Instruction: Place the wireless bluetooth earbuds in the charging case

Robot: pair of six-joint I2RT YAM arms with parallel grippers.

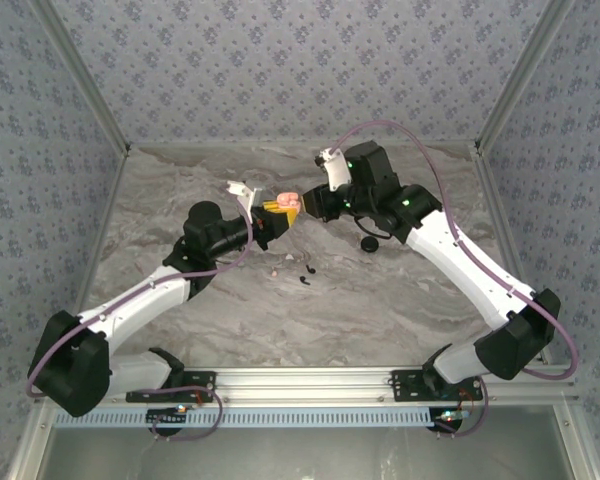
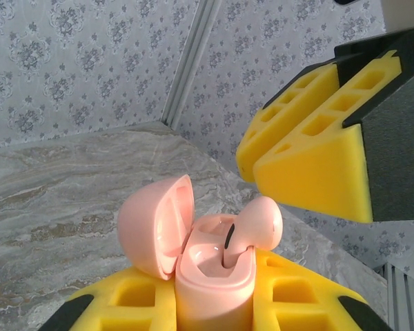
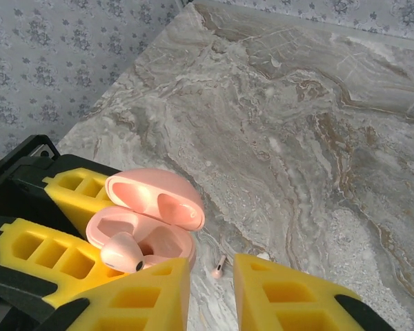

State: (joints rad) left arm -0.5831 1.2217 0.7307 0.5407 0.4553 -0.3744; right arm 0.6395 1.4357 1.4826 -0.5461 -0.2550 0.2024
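L gripper (image 2: 214, 307) clamped on the body of the pink charging case (image 2: 214, 276), lid (image 2: 155, 224) flipped open, above the marble table (image 3: 317, 138). One pink earbud (image 2: 259, 224) sits stem-down in a well, head standing proud, prob. not fully seated. R gripper (image 3: 214, 276) just beside the case, jaws slightly parted, empty. Tiny pink piece (image 3: 219, 267) on the table below, poss. the 2nd bud, too small to tell. Bud looks light, hard and glossy, so slippery. Pinch the rounded head gently, or press it down w/ one pad.

Left claw (image 1: 277, 208): clamped on charging case (image 2: 217, 276), arm reaching inward. Right claw (image 3: 212, 265): slightly parted, empty, facing left claw closely.
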